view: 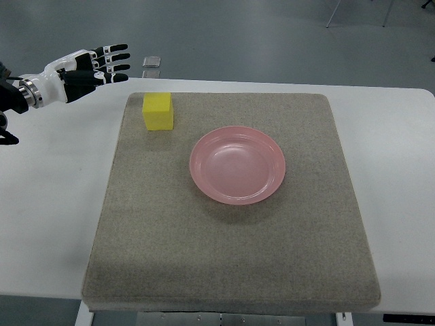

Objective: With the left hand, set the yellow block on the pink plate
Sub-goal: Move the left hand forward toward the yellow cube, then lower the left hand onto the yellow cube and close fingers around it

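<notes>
A yellow block (158, 111) sits on the far left part of a grey mat (231, 258). An empty pink plate (237, 164) lies on the mat to the block's right, a short gap away. My left hand (102, 65) is at the upper left, above the white table and up-left of the block, not touching it. Its fingers (114, 58) are stretched out flat and hold nothing. The right hand does not show.
The mat lies on a white table (54, 204). A small grey object (151, 62) sits on the floor just beyond the table's far edge, near my left hand's fingertips. Metal legs (357, 12) show at the top right.
</notes>
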